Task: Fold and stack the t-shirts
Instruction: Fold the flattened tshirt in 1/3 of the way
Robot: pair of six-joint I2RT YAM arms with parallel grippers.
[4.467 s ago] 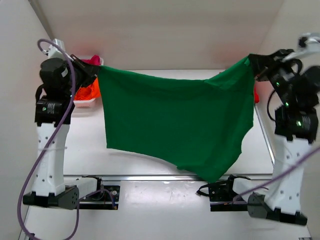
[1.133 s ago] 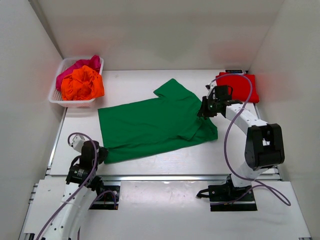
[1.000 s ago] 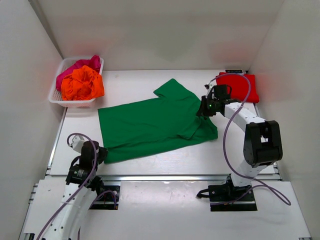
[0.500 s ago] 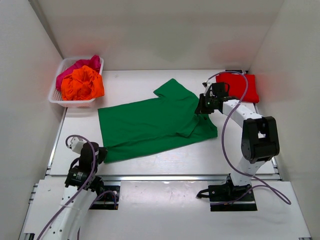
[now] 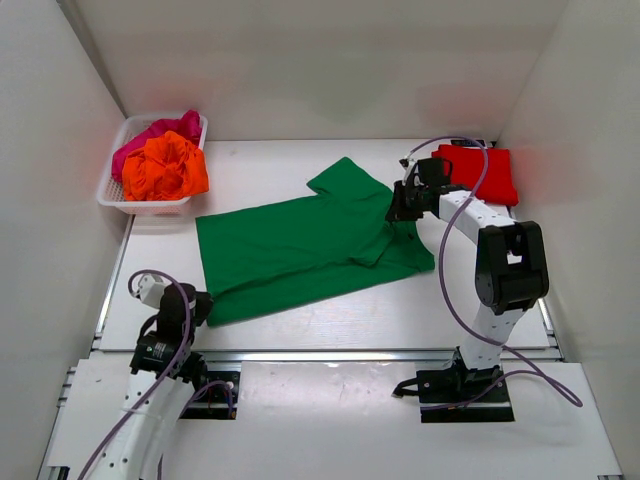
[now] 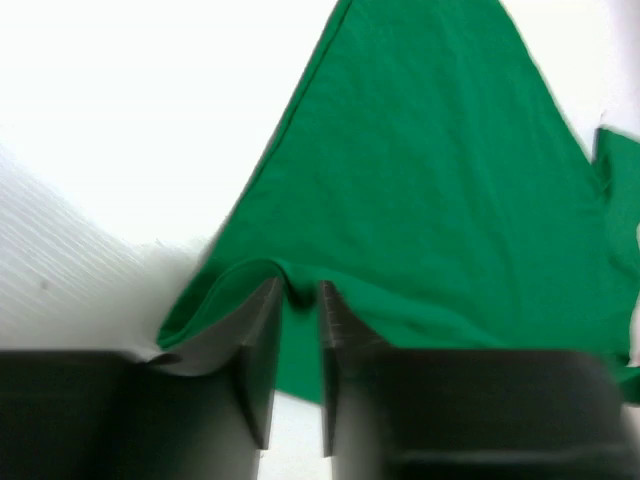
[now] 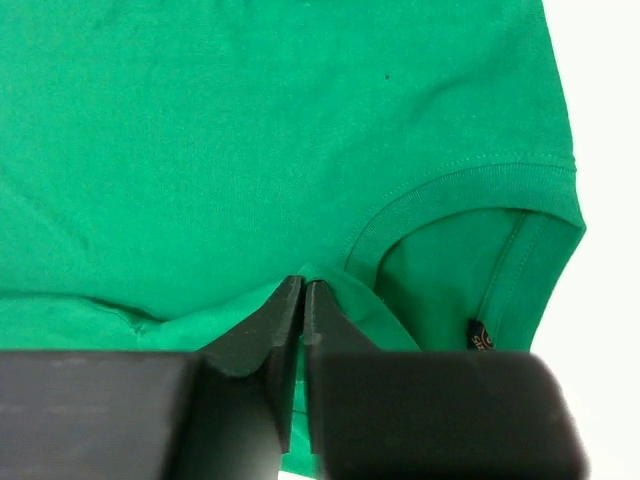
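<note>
Green t-shirt point(image 5: 300, 250) flat at frame centre. Right gripper point(image 5: 398, 213) clamped on fold beside collar. Left gripper point(image 5: 198, 306), lower left, opening at hem corner.

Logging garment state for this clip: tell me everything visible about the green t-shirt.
The green t-shirt is plain knit cloth, spread mostly flat across the middle of the table, hem toward the left, one sleeve pointing to the far side. Its right part is doubled over near the ribbed collar, where a dark label shows. The left gripper is opening at its near-left hem corner; the right gripper pinches a ridge beside the collar.
</note>
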